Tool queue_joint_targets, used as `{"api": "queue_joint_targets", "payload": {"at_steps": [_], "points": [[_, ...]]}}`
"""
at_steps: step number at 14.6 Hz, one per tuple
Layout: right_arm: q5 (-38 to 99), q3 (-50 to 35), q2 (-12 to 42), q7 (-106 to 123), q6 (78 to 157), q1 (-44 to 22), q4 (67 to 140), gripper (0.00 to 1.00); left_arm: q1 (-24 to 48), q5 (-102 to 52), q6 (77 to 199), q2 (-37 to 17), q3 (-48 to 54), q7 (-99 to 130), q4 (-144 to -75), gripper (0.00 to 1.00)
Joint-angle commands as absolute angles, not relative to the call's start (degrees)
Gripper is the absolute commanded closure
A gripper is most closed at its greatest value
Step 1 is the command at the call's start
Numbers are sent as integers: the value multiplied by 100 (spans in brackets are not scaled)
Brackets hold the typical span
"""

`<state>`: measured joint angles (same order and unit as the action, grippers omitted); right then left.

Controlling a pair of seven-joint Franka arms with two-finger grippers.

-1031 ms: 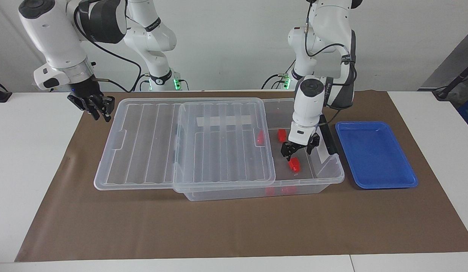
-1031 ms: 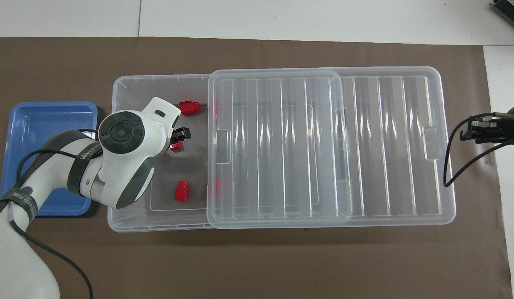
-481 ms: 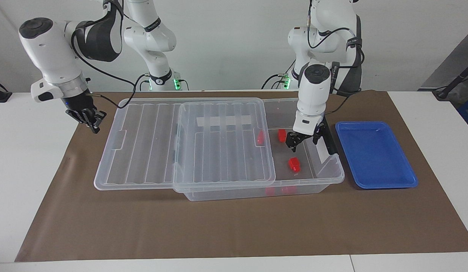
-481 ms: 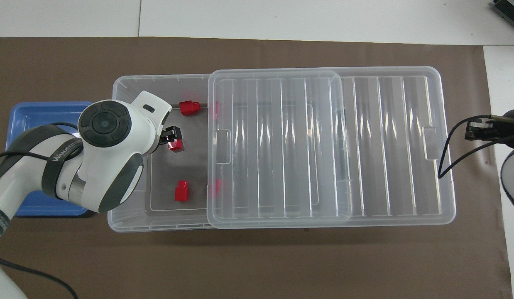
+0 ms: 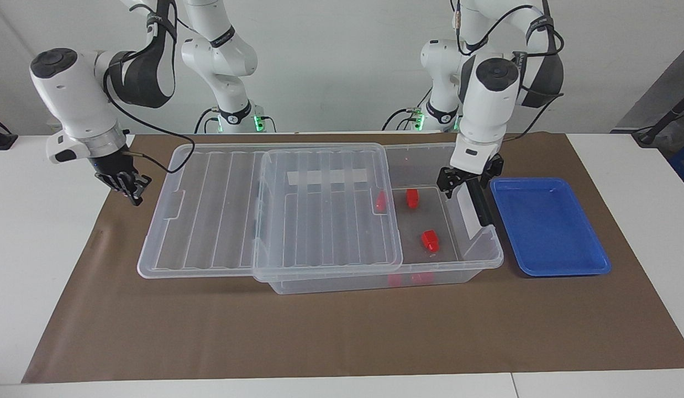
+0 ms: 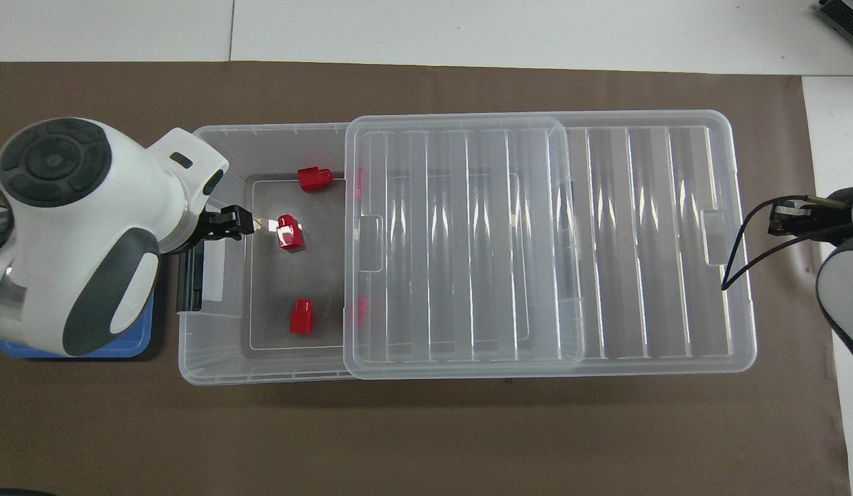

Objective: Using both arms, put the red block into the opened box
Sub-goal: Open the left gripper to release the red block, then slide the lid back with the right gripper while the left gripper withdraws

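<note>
The red block is seen lying in the box; above the box's rim, the left gripper is spread wide, empty; beside the lid, the right gripper is pinched closed, empty.

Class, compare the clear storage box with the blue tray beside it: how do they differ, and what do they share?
1. The box is see-through; the tray is solid blue.
2. The box is large and deep; the tray is smaller and shallow.
3. The box holds red blocks and is partly covered by a ribbed lid; the tray shows nothing in it and has no lid.
Both are rectangular plastic containers resting on the brown mat.
</note>
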<state>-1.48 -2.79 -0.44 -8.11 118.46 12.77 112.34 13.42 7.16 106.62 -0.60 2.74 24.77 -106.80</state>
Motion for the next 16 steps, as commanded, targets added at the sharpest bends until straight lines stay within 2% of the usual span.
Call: {"api": "queue_joint_targets", "payload": {"at_steps": [1, 5, 8, 11, 14, 16], "points": [[-123, -343, -9, -668, 11979, 1283, 11303, 100, 645, 440, 10232, 350, 290, 1244, -10723, 0], [-97, -369, 88, -563, 12067, 1222, 11285, 100, -402, 396, 10292, 387, 290, -497, -10767, 0], [104, -378, 88, -466, 11988, 1108, 11294, 100, -852, 343, 10309, 378, 290, -1246, -10740, 0], [272, -387, 79, -448, 11971, 879, 11294, 100, -730, 343, 10345, 387, 404, -1178, -10679, 0], [281, -387, 62, -448, 11910, 660, 11294, 100, -581, 317, 9924, 431, 535, -1213, -10197, 0], [290, -387, 35, -431, 11673, 554, 11294, 100, -292, 238, 10028, 561, 562, -1248, -10309, 0]]}}
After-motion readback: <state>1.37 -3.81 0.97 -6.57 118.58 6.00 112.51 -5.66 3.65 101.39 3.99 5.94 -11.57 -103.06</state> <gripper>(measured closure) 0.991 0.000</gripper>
